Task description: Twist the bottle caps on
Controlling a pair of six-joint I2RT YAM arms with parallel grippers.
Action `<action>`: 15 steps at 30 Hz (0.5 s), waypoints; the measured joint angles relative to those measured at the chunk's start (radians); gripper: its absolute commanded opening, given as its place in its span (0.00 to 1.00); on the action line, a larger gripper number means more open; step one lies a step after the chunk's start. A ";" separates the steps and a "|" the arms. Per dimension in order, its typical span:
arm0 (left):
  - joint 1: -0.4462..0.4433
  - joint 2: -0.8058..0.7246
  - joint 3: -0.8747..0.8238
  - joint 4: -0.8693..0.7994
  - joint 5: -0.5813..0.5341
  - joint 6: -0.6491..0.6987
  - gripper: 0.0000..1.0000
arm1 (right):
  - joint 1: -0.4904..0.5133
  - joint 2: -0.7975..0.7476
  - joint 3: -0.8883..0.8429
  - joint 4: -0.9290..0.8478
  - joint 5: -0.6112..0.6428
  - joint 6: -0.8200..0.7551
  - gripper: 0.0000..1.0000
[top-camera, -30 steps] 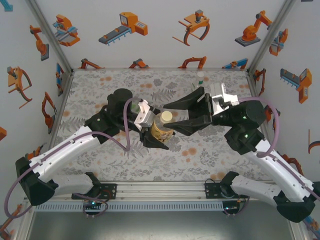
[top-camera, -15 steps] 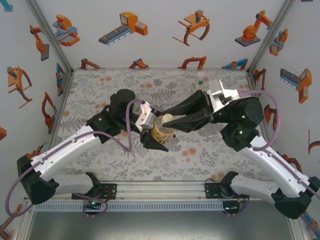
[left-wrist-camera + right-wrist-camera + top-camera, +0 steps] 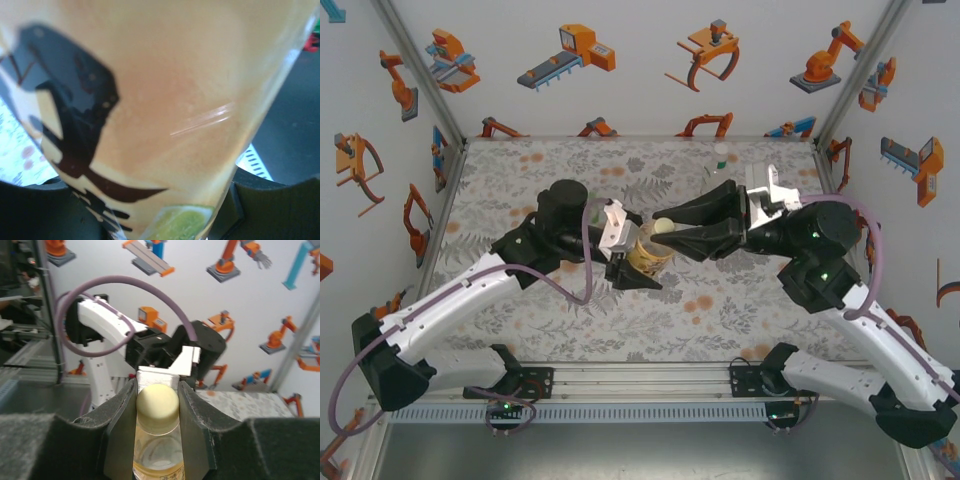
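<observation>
At mid bench (image 3: 500,170) we see left fingers (image 3: 638,280) clamped on the amber bottle (image 3: 648,256) — right fingers (image 3: 192,415) clamped on its pale cap (image 3: 157,400).

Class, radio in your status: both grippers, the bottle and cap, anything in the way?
Left gripper shut on amber bottle. Right gripper shut on pale cap atop it. No obstruction seen.

The amber bottle (image 3: 165,100) is glossy, smooth plastic, its pale cap (image 3: 157,402) smooth matt plastic, the fingers (image 3: 196,425) of the right gripper (image 3: 157,389) matt black and grainy, the table (image 3: 740,310) a matt printed sheet.
</observation>
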 measured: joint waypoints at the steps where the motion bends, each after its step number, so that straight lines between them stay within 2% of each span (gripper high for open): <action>1: 0.000 -0.001 -0.003 0.007 -0.036 -0.008 0.00 | 0.000 -0.005 0.000 -0.020 0.032 -0.018 0.00; 8: 0.000 0.005 -0.043 0.118 -0.256 -0.104 0.00 | 0.002 -0.002 0.000 -0.087 0.304 -0.051 0.00; 12: -0.001 0.034 -0.043 0.157 -0.387 -0.169 0.00 | 0.006 0.021 -0.001 -0.101 0.509 -0.011 0.00; 15: -0.001 0.056 -0.043 0.161 -0.461 -0.200 0.00 | 0.006 0.050 0.000 -0.109 0.605 0.015 0.00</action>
